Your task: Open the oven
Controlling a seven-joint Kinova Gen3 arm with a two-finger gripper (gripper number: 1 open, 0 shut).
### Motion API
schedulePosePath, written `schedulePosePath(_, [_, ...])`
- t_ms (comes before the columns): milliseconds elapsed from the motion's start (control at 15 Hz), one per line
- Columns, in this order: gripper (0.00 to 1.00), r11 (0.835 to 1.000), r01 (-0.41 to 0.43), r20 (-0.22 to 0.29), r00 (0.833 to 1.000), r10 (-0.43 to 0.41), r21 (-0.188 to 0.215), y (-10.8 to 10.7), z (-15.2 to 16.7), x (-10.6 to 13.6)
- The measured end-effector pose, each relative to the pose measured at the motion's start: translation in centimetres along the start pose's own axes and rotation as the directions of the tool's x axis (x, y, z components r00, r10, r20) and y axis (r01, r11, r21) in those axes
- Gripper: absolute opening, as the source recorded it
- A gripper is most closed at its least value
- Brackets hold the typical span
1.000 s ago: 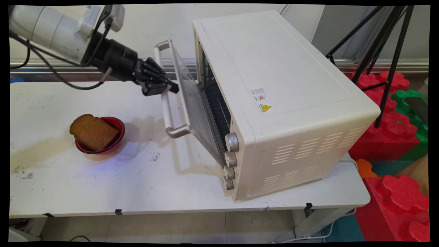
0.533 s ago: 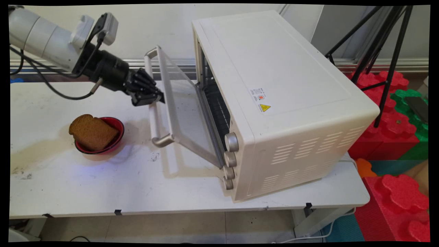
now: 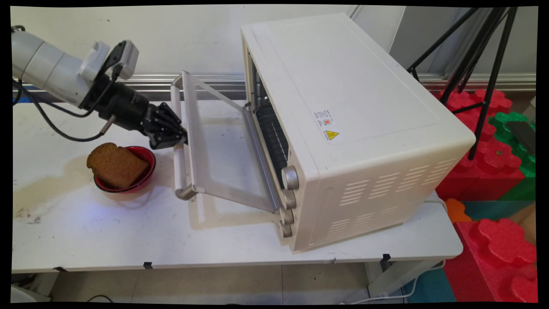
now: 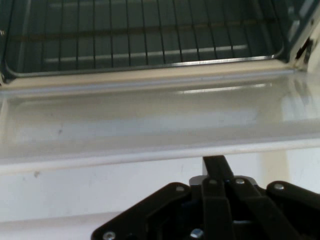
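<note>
My black gripper is shut, its tips against the silver handle of the toaster oven's glass door. The door hangs more than halfway down from the cream oven. In the hand view the closed fingers reach the door's near edge, with the glass beyond and the wire rack inside the oven. Nothing lies between the fingers. A brown slice of bread rests in a red bowl just left of and below the gripper.
The oven has several knobs down its front right. A black tripod and red and green foam blocks stand off the table's right end. The white table shows stains near the bowl.
The gripper has moved left and down with the handle, and the oven door has swung from about a third open to past halfway open. Bread and bowl have not moved.
</note>
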Motion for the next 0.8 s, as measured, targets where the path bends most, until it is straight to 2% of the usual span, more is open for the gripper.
schedulePosePath(800, [0.00,1.000,0.020,0.080,0.997,-0.019,-0.016,-0.2,0.9,-5.3])
